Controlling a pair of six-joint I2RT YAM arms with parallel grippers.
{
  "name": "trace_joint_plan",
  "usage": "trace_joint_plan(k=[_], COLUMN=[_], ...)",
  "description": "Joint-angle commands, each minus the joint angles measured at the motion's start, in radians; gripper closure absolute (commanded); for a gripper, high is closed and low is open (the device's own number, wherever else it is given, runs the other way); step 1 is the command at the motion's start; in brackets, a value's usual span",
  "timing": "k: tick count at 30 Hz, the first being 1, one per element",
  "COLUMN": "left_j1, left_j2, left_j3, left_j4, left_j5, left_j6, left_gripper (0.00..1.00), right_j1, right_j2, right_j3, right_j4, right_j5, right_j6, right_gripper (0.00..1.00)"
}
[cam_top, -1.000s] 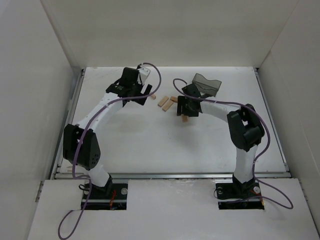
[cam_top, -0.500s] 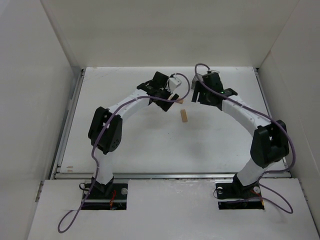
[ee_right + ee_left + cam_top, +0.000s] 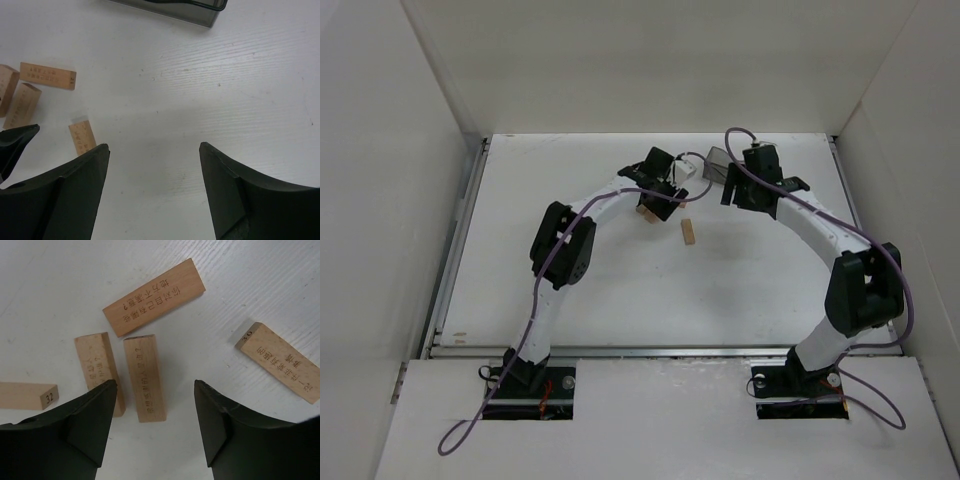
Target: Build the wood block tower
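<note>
Several tan wood blocks lie flat and loose on the white table; no tower shows. In the left wrist view, one block (image 3: 145,377) lies lengthwise between my open left gripper's (image 3: 155,385) fingertips, another block (image 3: 97,370) beside the left finger, and others lie around (image 3: 154,297) (image 3: 280,367). From above, the left gripper (image 3: 670,190) hovers over this cluster, with one block (image 3: 688,233) apart in front. My right gripper (image 3: 745,188) is open and empty over bare table (image 3: 154,147), with blocks to its left (image 3: 82,136) (image 3: 47,75).
The dark grey plastic bin (image 3: 717,160) stands behind the right gripper, partly hidden by it; its edge shows at the top of the right wrist view (image 3: 170,7). White walls enclose the table on three sides.
My left gripper has swung right from just left of the middle, over the block cluster. My right gripper has left the blocks and moved back and right, toward the bin. One block lies alone in front.
</note>
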State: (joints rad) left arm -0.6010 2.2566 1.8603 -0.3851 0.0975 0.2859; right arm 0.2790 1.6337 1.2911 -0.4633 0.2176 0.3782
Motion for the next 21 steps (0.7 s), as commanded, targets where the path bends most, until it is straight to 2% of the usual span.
trace_joint_plan(k=[1,14,16,20,21], left_j1=[-0.016,-0.016,-0.005,0.016,0.017], left_j2=[0.007,0.073,0.086,0.097,0.097], left_j3=[0.074,0.102,0.102,0.112,0.112], left_j4=[-0.02,-0.054,-0.054,-0.077,-0.087], left_j5=[0.015,-0.01,-0.01,-0.019,-0.019], left_j6=[-0.002,-0.002,-0.014,-0.039,-0.05], left_gripper=[0.41,0.44,0.49,0.49,0.51], right_j1=[-0.018,-0.018,-0.018,-0.018,-0.018], right_j2=[-0.02,-0.02,-0.02,-0.02,-0.02], right_j3=[-0.003,-0.003,-0.012,-0.012,-0.012], right_j4=[0.029,0.038,0.038,0.038,0.038], right_j5=[-0.01,-0.029,-0.029,-0.038,-0.038], right_j6=[-0.031,-0.041,-0.041,-0.041,-0.041], right_gripper=[0.22,0.22,0.22,0.22,0.22])
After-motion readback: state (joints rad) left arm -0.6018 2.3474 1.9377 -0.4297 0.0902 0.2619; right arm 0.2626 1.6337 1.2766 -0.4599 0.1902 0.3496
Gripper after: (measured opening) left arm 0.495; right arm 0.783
